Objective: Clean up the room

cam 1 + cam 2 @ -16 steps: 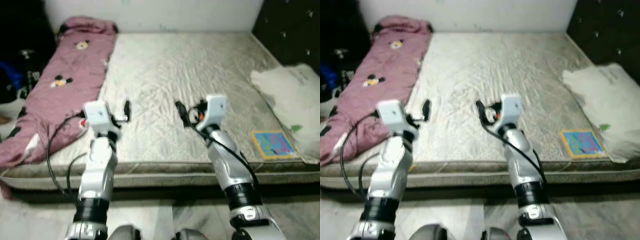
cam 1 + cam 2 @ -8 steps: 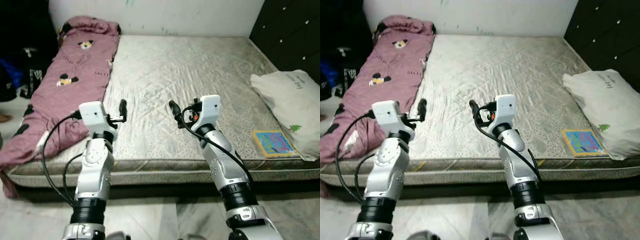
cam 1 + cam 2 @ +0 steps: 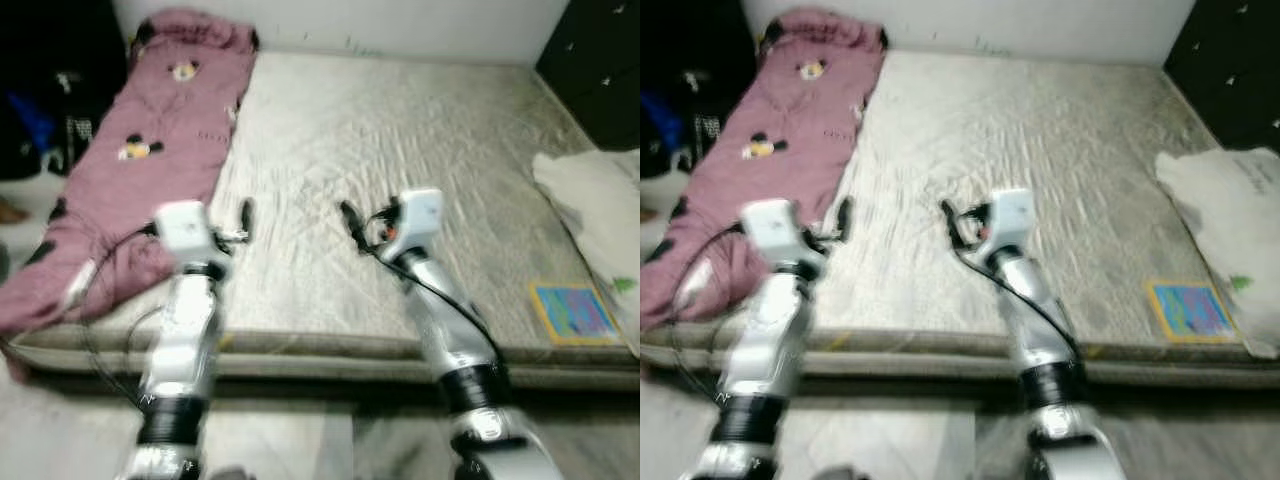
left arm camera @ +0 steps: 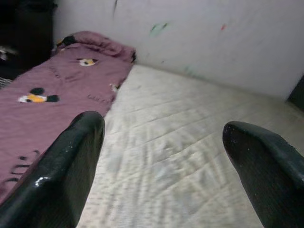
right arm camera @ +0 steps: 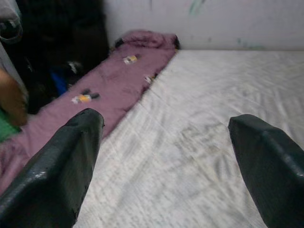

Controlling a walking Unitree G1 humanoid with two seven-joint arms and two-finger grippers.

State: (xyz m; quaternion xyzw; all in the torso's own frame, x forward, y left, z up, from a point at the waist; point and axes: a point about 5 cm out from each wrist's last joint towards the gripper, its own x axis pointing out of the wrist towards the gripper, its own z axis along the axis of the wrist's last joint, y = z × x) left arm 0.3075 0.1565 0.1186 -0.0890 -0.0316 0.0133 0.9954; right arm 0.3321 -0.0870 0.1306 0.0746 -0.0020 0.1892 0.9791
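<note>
Both grippers, left gripper [image 3: 243,212] and right gripper [image 3: 351,217], hover fingers apart and empty over the mattress [image 3: 400,150], ready to reach; the pink blanket [image 3: 140,170] lies along its left edge.

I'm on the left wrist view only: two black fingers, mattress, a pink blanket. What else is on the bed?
Observer: A white pillow lies at the bed's right edge, by the dark headboard.
Operator: Anything small near it?
Observer: Yes, a flat, colourful book lies on the mattress just in front of the pillow, near the front edge.
Operator: Where is the other arm?
Observer: The right gripper hovers over the mattress beside the left gripper, its fingers spread and empty.
Operator: And the pink blanket?
Observer: The pink blanket runs along the whole left side; its near end droops over the mattress edge.
</note>
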